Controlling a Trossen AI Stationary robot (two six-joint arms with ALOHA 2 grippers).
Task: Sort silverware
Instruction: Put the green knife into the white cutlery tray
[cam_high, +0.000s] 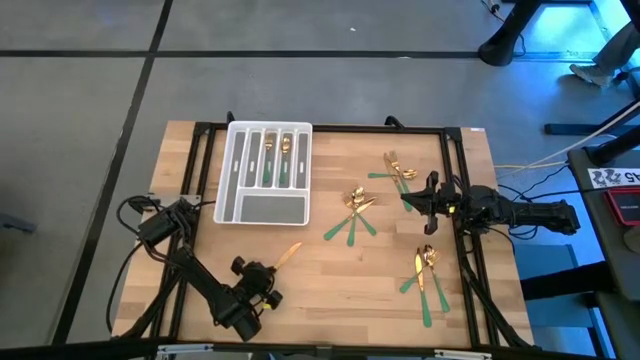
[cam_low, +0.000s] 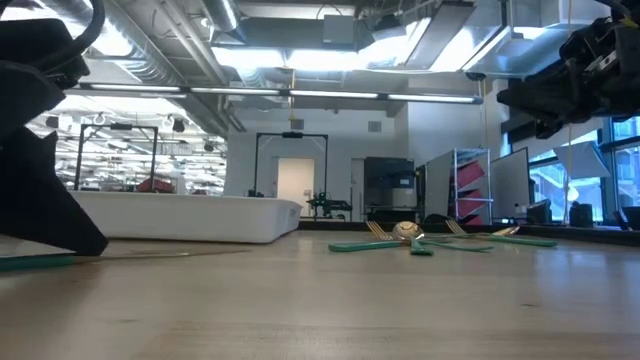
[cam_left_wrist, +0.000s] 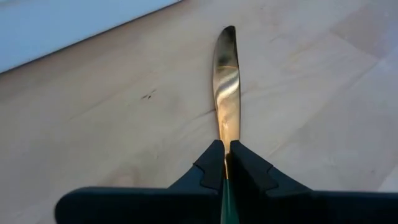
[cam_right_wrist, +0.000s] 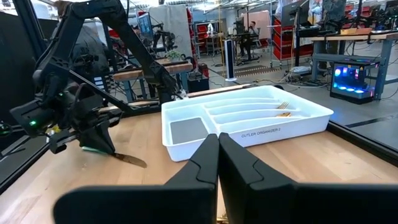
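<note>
Left end effector (cam_left_wrist: 225, 163) pinches a knife (cam_left_wrist: 226, 93) by its green handle, low over the counter (cam_high: 330, 280) at 7 o'clock, just below the white tray (cam_high: 262, 207). Right end effector (cam_high: 408, 199), pressed together and holding nothing, hovers at 3 o'clock among loose silverware (cam_high: 354, 212); some pieces already lie in the tray slots.

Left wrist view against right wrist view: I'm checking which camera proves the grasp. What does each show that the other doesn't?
Only the left wrist view shows the left pincer shut on the knife's handle, gold blade lying on the table. Only the right wrist view shows the whole left arm, the tray's compartments with a fork inside, and the shut, empty right pincer. Both show the knife and the white cutlery tray.
</note>
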